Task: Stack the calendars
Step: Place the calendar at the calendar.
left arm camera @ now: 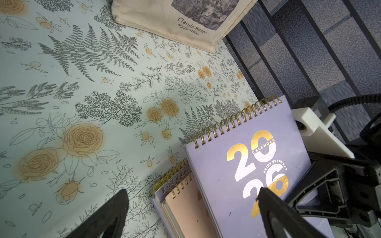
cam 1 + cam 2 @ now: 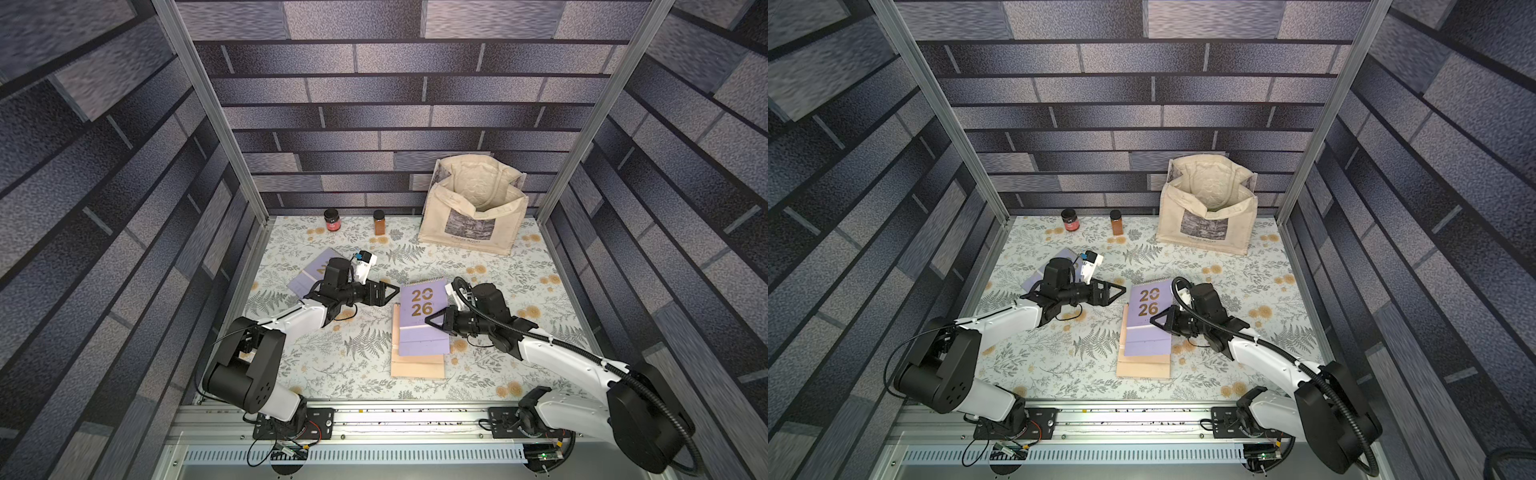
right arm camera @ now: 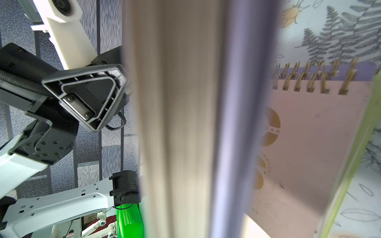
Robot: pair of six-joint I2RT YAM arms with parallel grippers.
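though the pile (image 2: pixel 417 365) at centre hides some layers, i count two lilac covers in both top views. the top lilac calendar (image 2: pixel 422 307) is held up above the pile. the loose lilac calendar (image 2: pixel 305 277) lies left of centre, partly under the left arm. one peach calendar (image 1: pixel 185 208) and one yellow-green edge (image 3: pixel 350 164) show below. the right gripper (image 2: pixel 434 322) is clamped on the top lilac calendar's lower right edge. the left gripper (image 2: pixel 388 290) hovers just left of it, jaws wide and empty. one red-labelled jar (image 2: pixel 332 220), one brown jar (image 2: pixel 379 222) and one tote bag (image 2: pixel 473 212) line the table's upper edge. bare table (image 2: pixel 332 374) lies lower left.
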